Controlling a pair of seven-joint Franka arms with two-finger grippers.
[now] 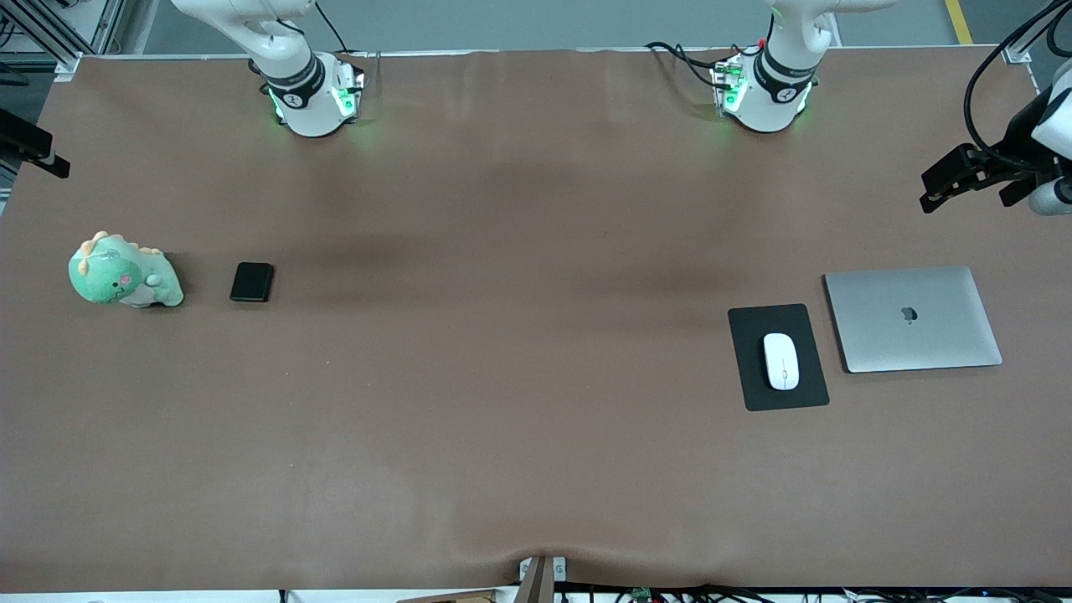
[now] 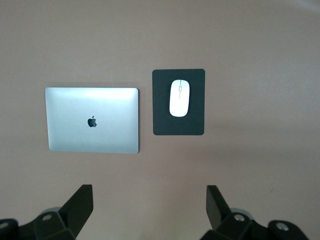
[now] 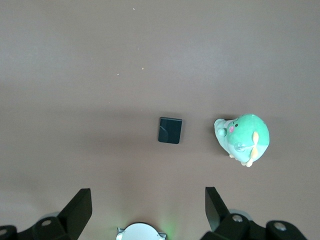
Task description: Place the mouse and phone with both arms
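Below left gripper [image 2: 147,207], mouse [image 2: 178,98], apart

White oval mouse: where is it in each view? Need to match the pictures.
Front view: the white oval mouse lies on the flat black mouse pad, toward the left arm's end of the table, beside the closed silver laptop.
Left wrist view: the mouse is on the pad, the laptop beside it.
Right wrist view: not in it.
Shared landmark: the pad and laptop, in the front and left wrist views.
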